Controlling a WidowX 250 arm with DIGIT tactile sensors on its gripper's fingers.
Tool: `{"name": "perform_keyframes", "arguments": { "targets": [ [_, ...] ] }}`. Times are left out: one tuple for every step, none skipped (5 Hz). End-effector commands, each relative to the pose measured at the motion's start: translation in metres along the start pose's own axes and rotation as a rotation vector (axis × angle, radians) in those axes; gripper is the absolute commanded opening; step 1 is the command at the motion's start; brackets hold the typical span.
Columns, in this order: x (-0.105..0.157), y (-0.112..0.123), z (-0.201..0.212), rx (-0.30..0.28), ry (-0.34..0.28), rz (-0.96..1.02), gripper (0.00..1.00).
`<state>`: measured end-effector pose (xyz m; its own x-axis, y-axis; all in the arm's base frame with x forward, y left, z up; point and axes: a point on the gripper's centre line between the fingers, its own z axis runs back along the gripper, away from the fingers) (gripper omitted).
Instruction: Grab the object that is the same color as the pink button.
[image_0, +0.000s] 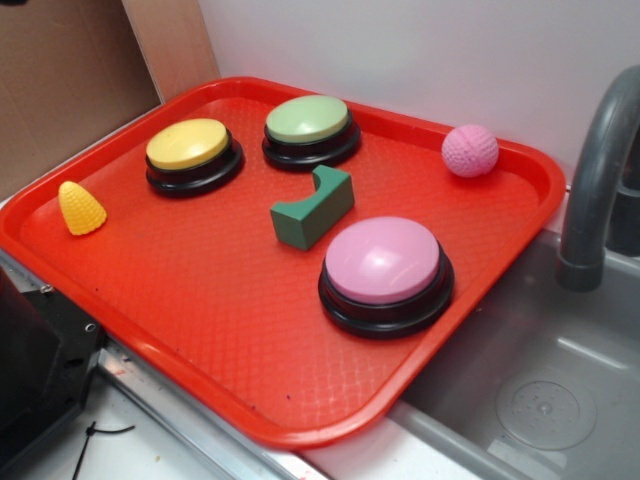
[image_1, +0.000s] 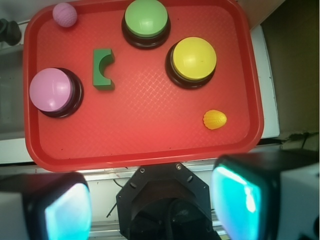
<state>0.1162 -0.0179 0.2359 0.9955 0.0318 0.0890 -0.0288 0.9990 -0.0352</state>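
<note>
red tray holds pink ball, pink button; tool spread wide, empty.

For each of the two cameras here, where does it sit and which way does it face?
Exterior: off to one side, angled down across the red tray toward the wall; the robot's black base shows at the lower left edge.
Wrist: high above, looking straight down; the blurred fingers frame the bottom edge, spread apart.
Shared: the tray, the pink ball in a corner, the pink button.

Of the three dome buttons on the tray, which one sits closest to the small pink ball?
The pink button, by a little. The pink ball lies in the far corner; the green button looks slightly farther, and the yellow button is clearly farthest.
</note>
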Motion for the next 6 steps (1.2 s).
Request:
{"name": "perform_keyframes", "arguments": {
  "targets": [
    [0.000,0.000,0.000,0.000,0.000,0.000,1.00],
    [0.013,-0.009,-0.013,-0.001,-0.048,0.045,1.00],
    [0.031,-0.015,-0.027,0.005,-0.084,0.094,1.00],
    [0.056,-0.025,-0.052,0.060,-0.105,0.100,1.00],
    [0.083,-0.035,-0.074,0.084,-0.121,0.099,1.00],
    [0.108,-0.048,-0.093,0.078,-0.167,0.085,1.00]
  ]
}}
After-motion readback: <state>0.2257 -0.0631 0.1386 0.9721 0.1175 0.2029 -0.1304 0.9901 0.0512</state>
